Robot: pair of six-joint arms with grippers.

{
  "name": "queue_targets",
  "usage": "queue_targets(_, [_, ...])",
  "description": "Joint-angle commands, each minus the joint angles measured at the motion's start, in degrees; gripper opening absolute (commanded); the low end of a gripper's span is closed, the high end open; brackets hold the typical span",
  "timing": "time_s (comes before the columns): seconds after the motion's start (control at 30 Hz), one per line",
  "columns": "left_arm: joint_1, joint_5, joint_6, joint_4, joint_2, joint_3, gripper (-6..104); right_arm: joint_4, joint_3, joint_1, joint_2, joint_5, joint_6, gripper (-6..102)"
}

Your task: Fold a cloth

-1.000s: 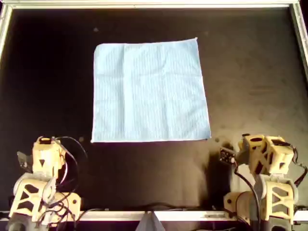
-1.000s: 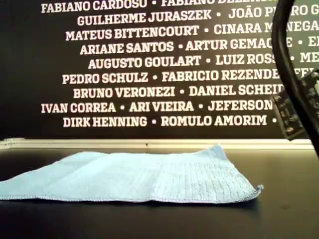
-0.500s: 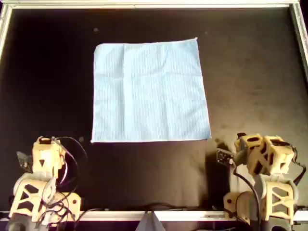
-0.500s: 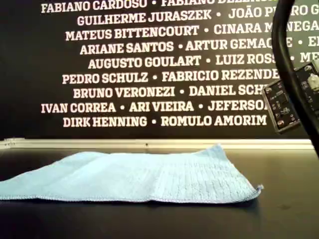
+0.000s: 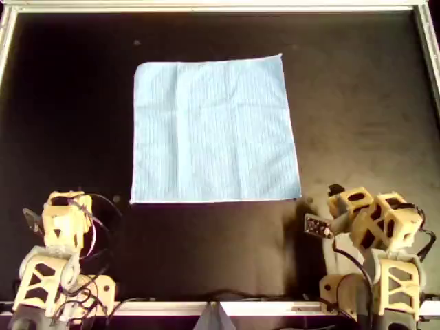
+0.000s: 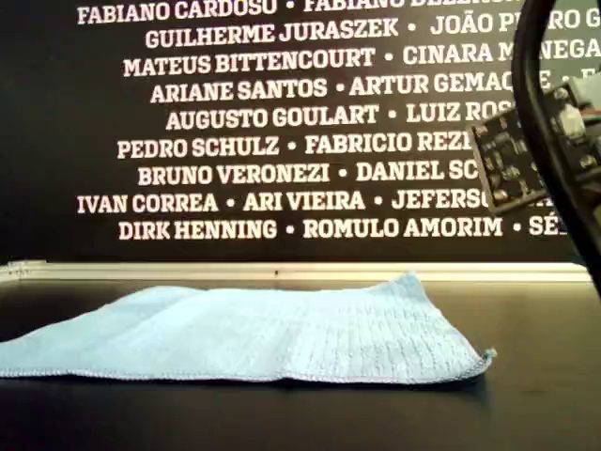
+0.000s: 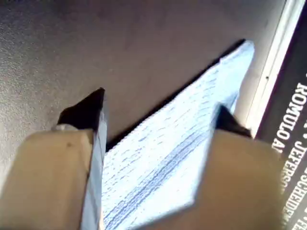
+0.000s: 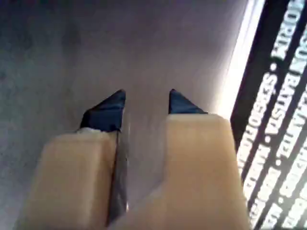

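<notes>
Lying flat: 1 cloth (image 5: 214, 130), 2 grippers, jaws spread.
Sky-blue square, faint creases, upper centre overhead; my first gripper (image 7: 158, 115) and my second gripper (image 8: 146, 103) hold nothing.

Cloth (image 5: 215, 130) flat, table (image 5: 357, 103) centre — arms at near edge, well apart.
</notes>
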State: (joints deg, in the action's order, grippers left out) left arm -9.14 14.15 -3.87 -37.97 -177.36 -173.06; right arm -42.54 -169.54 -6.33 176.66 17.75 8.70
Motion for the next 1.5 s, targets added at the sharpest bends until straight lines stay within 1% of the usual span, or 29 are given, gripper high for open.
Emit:
queue_targets(0.0, [-2.7,-0.4,0.2,1.4,-0.8,1.1,89,3.3,3.9,0.3,1.5,4.8,-0.26,35])
queue_targets(0.03, [-4.7,-0.4,0.2,1.4,-0.8,1.1,89,3.3,3.6,0.3,1.3,6.0,0.09,35])
queue_targets(0.07, [-7.1,-0.4,0.2,1.4,-0.7,1.0,89,3.3,3.0,0.3,1.3,6.4,0.26,35])
queue_targets(0.2, [-17.2,-0.4,-0.7,1.3,0.4,0.6,89,3.4,2.6,0.3,1.1,6.4,0.44,35])
queue_targets(0.23, [-18.9,-0.4,-0.7,1.3,0.4,0.6,89,3.4,2.5,0.3,0.7,6.5,0.44,35])
queue_targets(0.27, [-20.0,-0.4,-0.7,1.3,0.4,0.6,89,3.5,2.5,0.4,-0.3,6.9,0.53,35])
queue_targets(0.33, [-20.4,-0.4,-0.7,1.2,0.4,0.6,89,4.3,3.3,0.4,-3.3,7.3,0.53,36])
queue_targets(0.4, [-20.4,-0.4,-0.7,1.1,1.1,0.6,89,6.4,4.0,1.1,-7.9,7.4,0.53,39])
queue_targets(0.5, [-20.8,-0.4,-0.8,1.3,4.7,0.6,89,10.5,5.8,4.1,-18.0,7.2,0.53,46])
queue_targets(0.6, [-21.1,-0.4,-0.8,1.5,9.1,1.2,89,11.5,11.1,6.9,-29.6,6.9,0.44,50])
queue_targets(0.8, [-21.2,-0.7,-0.8,1.8,13.4,1.8,89,12.1,23.5,7.6,-54.3,7.4,-0.44,51])
queue_targets(0.87, [-21.2,-2.5,-0.8,1.8,13.4,1.8,89,12.2,27.0,7.6,-61.1,7.4,-0.53,51])
queue_targets(0.97, [-21.0,-7.2,-0.8,1.8,13.4,1.9,89,12.2,30.0,7.6,-68.4,7.5,-0.53,51])
queue_targets(1.0, [-20.5,-8.7,-0.8,1.8,13.4,1.9,89,12.2,30.5,7.6,-69.6,7.5,-0.53,51])
queue_targets(1.07, [-20.3,-10.9,-0.8,1.8,13.4,2.6,89,12.2,30.8,7.6,-71.1,7.5,-0.53,51])
queue_targets(1.1, [-20.3,-11.3,-0.8,1.8,13.4,2.9,89,12.2,30.8,7.6,-71.3,7.5,-0.53,51])
queue_targets(1.27, [-20.2,-11.4,-0.9,1.8,13.5,2.9,89,12.2,31.6,8.1,-72.7,7.5,-0.53,51])
queue_targets(1.37, [-20.2,-11.3,-0.9,1.8,13.5,2.8,89,12.2,32.6,9.9,-72.8,7.3,-0.53,51])
queue_targets(1.47, [-20.2,-10.8,-0.9,1.9,13.5,2.5,89,12.2,33.9,12.4,-72.9,6.5,-0.53,51])
